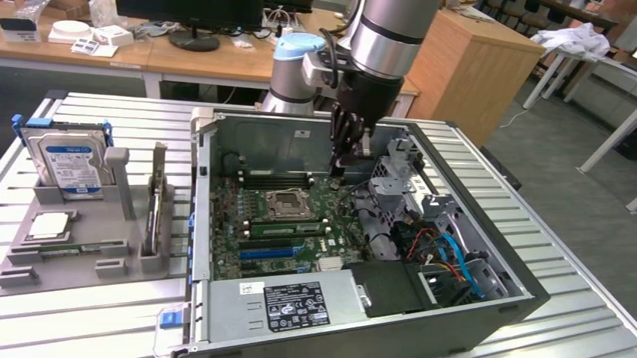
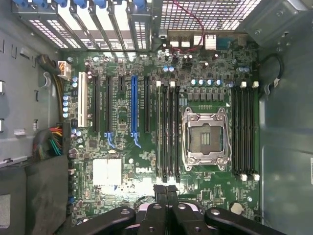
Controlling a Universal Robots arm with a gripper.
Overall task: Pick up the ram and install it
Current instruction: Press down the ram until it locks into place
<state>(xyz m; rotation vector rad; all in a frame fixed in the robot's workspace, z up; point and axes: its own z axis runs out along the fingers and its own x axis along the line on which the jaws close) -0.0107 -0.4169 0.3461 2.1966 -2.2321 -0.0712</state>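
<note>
My gripper (image 1: 341, 165), fingers pressed together and empty, hangs above the seated ram (image 1: 283, 227), at its end toward the exterior view's right.

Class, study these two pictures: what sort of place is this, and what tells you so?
Probably a robotics lab or workshop set up for computer assembly: a robot arm reaches into an open PC case on a slatted metal table, with desks and a monitor behind.
</note>
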